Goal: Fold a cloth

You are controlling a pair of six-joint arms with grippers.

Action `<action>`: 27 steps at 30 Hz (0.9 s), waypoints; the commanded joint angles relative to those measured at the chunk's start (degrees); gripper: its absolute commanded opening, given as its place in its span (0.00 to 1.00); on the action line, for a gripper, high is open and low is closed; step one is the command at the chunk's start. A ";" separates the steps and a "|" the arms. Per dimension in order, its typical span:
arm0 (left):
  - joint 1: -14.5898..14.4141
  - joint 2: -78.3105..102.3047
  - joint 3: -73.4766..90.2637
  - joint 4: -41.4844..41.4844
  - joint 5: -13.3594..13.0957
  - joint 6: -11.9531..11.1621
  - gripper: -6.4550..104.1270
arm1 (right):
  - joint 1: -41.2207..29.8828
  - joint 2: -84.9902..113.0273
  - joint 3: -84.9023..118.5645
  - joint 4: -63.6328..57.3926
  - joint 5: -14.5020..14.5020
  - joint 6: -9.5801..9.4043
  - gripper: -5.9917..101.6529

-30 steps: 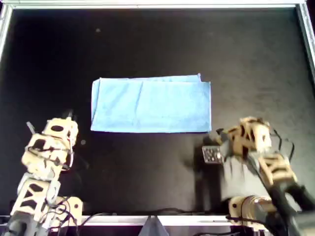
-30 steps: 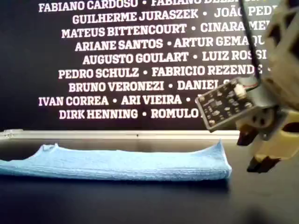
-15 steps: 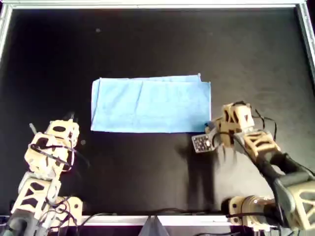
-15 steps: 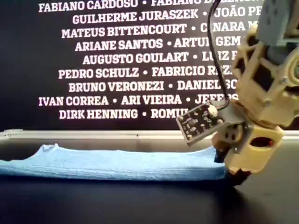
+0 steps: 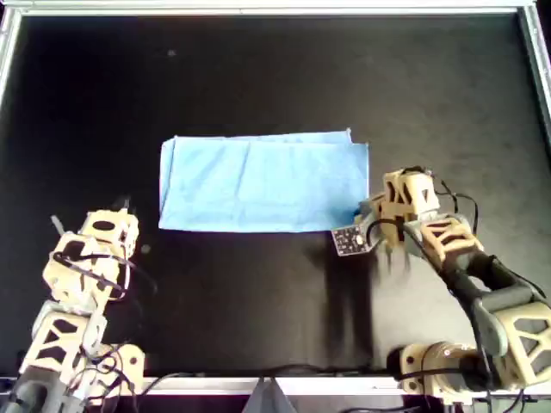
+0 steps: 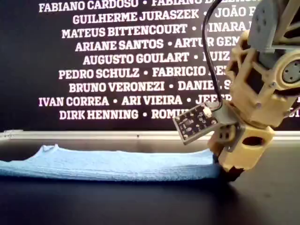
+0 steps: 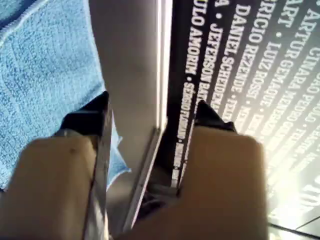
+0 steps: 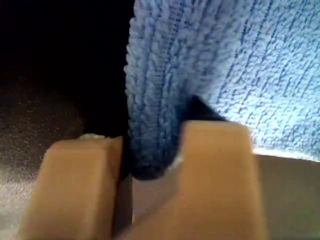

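Cloth (image 5: pixel 263 182) like this is light, limp terry: it will sag and drape from any pinch and won't slip easily. From the overhead view's left: the first hand (image 5: pixel 119 206) hangs off the cloth's 8 o'clock corner, apart from it, jaws spread and empty in the first wrist view (image 7: pixel 150 115). The cloth lies flat mid-desk (image 5: pixel 258 69) as a wide rectangle, apparently already doubled. At its 4 o'clock corner the second hand (image 5: pixel 372 215) straddles the thick edge (image 8: pixel 150 145); you cannot tell whether it is pinching yet. Take it at the corners, catching every layer, so the layers lift together.
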 commanded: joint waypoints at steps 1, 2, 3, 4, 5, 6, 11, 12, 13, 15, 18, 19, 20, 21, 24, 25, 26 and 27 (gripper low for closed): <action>1.41 0.00 -0.62 -0.44 0.09 0.26 0.59 | 0.26 1.67 -3.34 -0.97 -0.44 0.18 0.07; 1.41 0.00 -0.62 -0.44 0.09 0.26 0.59 | 0.26 1.67 -3.25 -0.97 -0.44 0.18 0.02; 1.41 0.00 -0.62 -0.44 0.09 0.26 0.59 | 0.26 1.67 -3.25 -0.88 -0.44 0.18 0.00; 1.41 0.00 -0.62 -0.44 0.09 0.26 0.59 | 0.35 1.67 -3.25 -0.88 -0.44 0.18 0.02; 1.41 0.00 -0.62 -0.44 0.09 0.26 0.59 | 0.35 1.67 -3.25 -0.88 -0.44 0.18 0.04; 1.41 0.00 -0.62 -0.44 0.09 0.26 0.59 | 0.35 1.76 -3.34 -0.88 -0.44 0.18 0.07; 1.41 0.00 -0.62 -0.44 0.09 0.26 0.59 | 3.16 2.11 -7.21 -0.88 -0.44 0.18 0.07; 1.41 0.00 -0.62 -0.44 0.09 0.26 0.59 | 4.31 2.81 -8.44 -0.88 -0.44 0.18 0.07; 1.41 0.00 -0.62 -0.44 0.09 0.26 0.59 | 5.54 3.78 -9.67 -0.88 -0.44 0.18 0.07; 1.41 0.00 -0.62 -0.44 0.09 0.26 0.59 | 8.79 5.19 -12.22 -0.88 -0.44 0.18 0.07; 1.41 0.00 -0.62 -0.44 0.09 0.26 0.59 | 14.41 5.54 -17.40 -0.88 0.53 0.09 0.07; 1.41 0.00 -0.62 -0.44 0.09 0.26 0.59 | 15.82 4.83 -19.51 -0.88 0.53 0.09 0.07; 1.41 0.00 -0.62 -0.44 0.09 0.26 0.59 | 16.96 4.04 -21.71 -0.88 0.62 0.09 0.07; 1.41 0.00 -0.62 -0.44 0.09 0.26 0.59 | 17.84 3.60 -24.17 -0.88 0.62 0.09 0.07; 1.41 0.00 -0.62 -0.44 0.09 0.26 0.59 | 20.48 -0.70 -31.99 -0.88 0.62 0.09 0.07; 1.41 0.00 -0.62 -0.44 0.09 0.26 0.59 | 21.18 -2.55 -34.63 -0.88 0.62 0.09 0.07; 1.41 0.00 -0.62 -0.44 0.09 0.26 0.59 | 21.88 -4.75 -37.62 -0.88 0.62 0.09 0.07; 1.41 0.00 -0.62 -0.44 0.09 0.26 0.59 | 22.68 -6.94 -40.69 -0.88 0.62 0.00 0.07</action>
